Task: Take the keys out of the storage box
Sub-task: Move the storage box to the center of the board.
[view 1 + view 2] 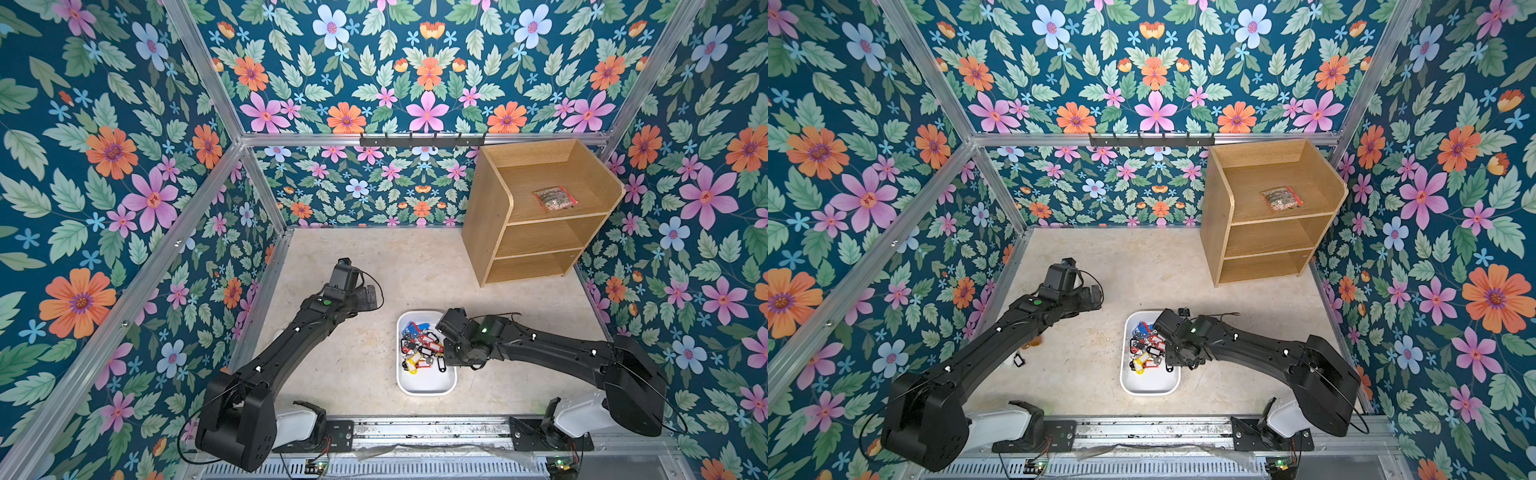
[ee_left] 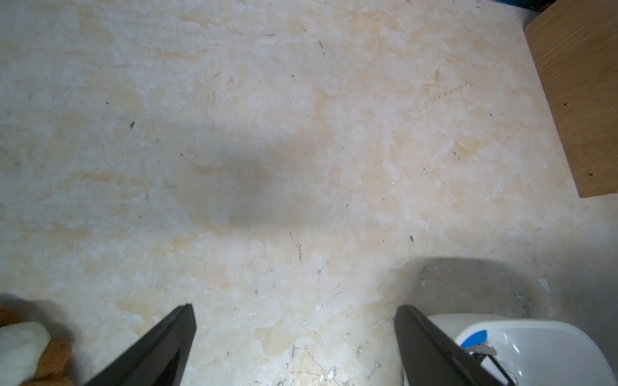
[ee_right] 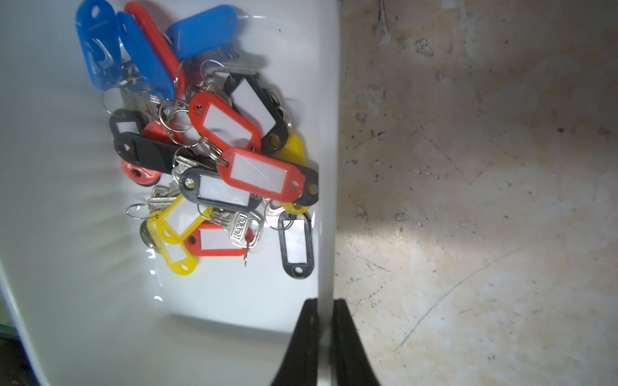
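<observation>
- Shallow white plastic storage box [image 1: 424, 388] with rounded corners and low walls. It sits on the mottled beige tabletop [image 1: 415, 266], front and centre, between the two arms. It shows in both top views [image 1: 1148, 386].
- Keys [image 3: 217, 150]: a tangled heap of small silver metal keys, each ringed to an oblong plastic tag in red, blue, yellow or black. The heap lies inside the box, filling its far and middle part [image 1: 422, 347] and reaching the wall on the right arm's side. The near end of the box floor is bare.
- Right gripper [image 3: 325, 302]: black fingers pinched tight on the box's long side wall, one finger inside the box and one outside over the table. What it grasps is the wall itself. A black tag [image 3: 296, 245] lies just beside that wall, apart from the fingers.
- Left gripper [image 2: 294, 307]: released, with fingers spread wide and bare tabletop between them. It hangs off the box's far left corner [image 2: 551, 334], which shows just beside one finger in the left wrist view.
- Tall light-wood three-shelf unit [image 1: 482, 224] stands in the far right corner, well apart from the box. A clear red-edged packet of dark bits [image 1: 555, 198] lies on its top shelf.
- A small black-rimmed piece with a white centre [image 1: 1018, 360] lies on the table close by the left arm, apart from the box. It is too small to tell what it is.
</observation>
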